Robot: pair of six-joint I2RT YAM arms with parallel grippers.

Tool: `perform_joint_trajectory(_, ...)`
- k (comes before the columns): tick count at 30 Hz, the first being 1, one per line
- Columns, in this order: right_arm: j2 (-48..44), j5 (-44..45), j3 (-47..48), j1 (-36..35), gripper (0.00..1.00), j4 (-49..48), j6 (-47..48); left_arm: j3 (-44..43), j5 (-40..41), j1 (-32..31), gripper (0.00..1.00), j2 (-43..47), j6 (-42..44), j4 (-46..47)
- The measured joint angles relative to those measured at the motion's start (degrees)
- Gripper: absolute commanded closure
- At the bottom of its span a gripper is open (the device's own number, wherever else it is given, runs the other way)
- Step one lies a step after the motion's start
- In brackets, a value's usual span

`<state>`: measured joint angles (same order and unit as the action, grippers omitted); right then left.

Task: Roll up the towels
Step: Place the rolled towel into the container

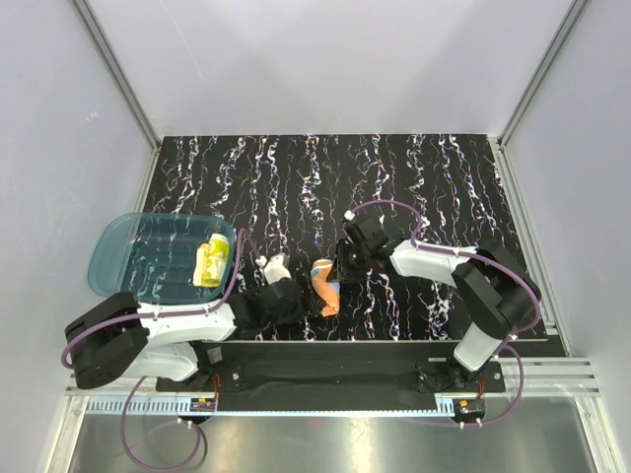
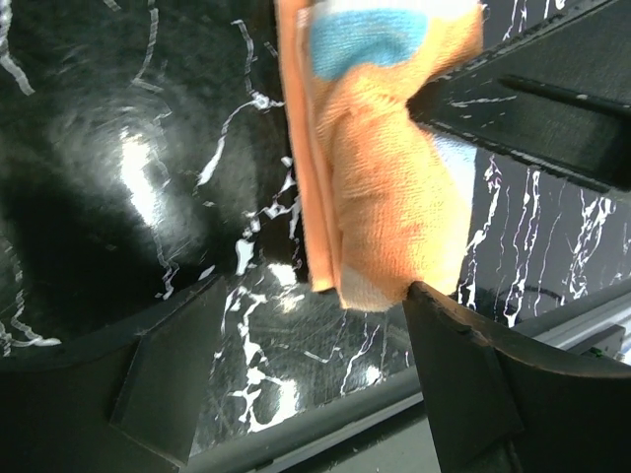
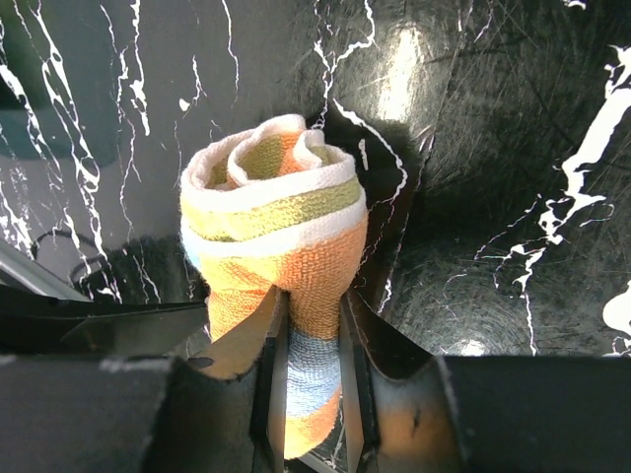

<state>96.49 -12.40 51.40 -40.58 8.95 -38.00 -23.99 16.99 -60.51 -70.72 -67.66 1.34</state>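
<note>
The orange towel (image 1: 326, 286), with light blue patches, is rolled into a short tube near the table's front edge. My right gripper (image 3: 314, 305) is shut on it (image 3: 276, 197), pinching the roll's middle with the spiral end facing the camera. In the top view this gripper (image 1: 338, 268) reaches in from the right. My left gripper (image 2: 315, 292) stands open at the roll's near end (image 2: 385, 187). Its right finger (image 2: 463, 374) touches the cloth, and its left finger (image 2: 158, 394) stands apart on the bare table. The yellow towel (image 1: 213, 262) lies rolled in the blue tray (image 1: 123, 258).
The translucent blue tray sits at the left of the black marbled table (image 1: 434, 177). The table's front edge and a metal rail (image 2: 582, 320) run near the left gripper. White walls enclose the sides and back.
</note>
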Motion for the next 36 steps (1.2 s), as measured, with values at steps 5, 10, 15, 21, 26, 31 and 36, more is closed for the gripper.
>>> perform_joint_trajectory(5, 0.00, 1.44, 0.48, -0.63, 0.79, 0.52, 0.02, -2.10, 0.35, -0.07, 0.21, -1.77, 2.29, -0.52)
perform_joint_trajectory(10, 0.00, 2.45, 0.72, -1.16, 0.79, 0.79, 0.02, -2.89, 0.81, 0.90, 0.22, -0.59, 4.57, -1.49)
perform_joint_trajectory(15, 0.09, 3.39, 0.79, -1.38, 0.79, 0.22, 0.00, -2.89, -0.70, 3.50, 0.23, -0.37, 6.19, -0.46)
perform_joint_trajectory(21, 0.26, 3.72, 0.85, -1.64, 0.79, 0.20, 0.02, -2.16, -1.22, 5.42, 0.23, 3.56, 7.30, 2.05)
perform_joint_trajectory(26, 0.61, 3.65, 1.18, -1.97, 0.79, 0.26, 0.02, -2.75, -1.09, 6.25, 0.22, 8.68, 7.96, 1.95)
perform_joint_trajectory(31, 0.90, 3.50, 1.57, -2.08, 0.79, 0.48, 0.02, -4.15, -0.94, 6.62, 0.22, 8.59, 8.68, 2.34)
perform_joint_trajectory(36, 0.98, 3.48, 1.84, -2.10, 0.79, 0.85, 0.02, -4.15, -1.62, 7.58, 0.22, 0.28, 8.66, 3.78)
